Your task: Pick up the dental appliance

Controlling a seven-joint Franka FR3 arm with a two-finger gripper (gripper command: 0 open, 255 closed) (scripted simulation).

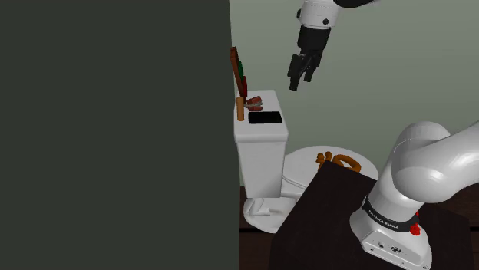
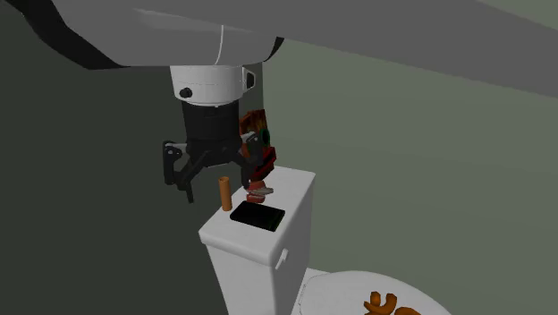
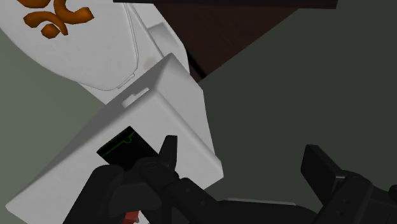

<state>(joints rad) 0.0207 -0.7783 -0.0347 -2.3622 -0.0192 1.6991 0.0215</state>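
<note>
Several things share the toilet tank lid (image 1: 261, 132), mid-frame in the shoulder view: a black slab (image 1: 265, 118) nearest, the red-and-white dental appliance (image 1: 254, 101) behind it beside an orange cylinder (image 1: 240, 108); jaws hang wide, upper right; best, I judge, to centre over the appliance, clear of the cylinder.

A: The arm (image 1: 430, 165), casing?
B: Smooth white rounded shells, dark joints. A black band (image 1: 386, 218) with white lettering rings the lower joint, with a red button (image 1: 415, 228) beside it.
A: And the tool (image 1: 300, 80)?
B: All black, two fingers, under a white wrist collar (image 2: 207, 82).
</note>
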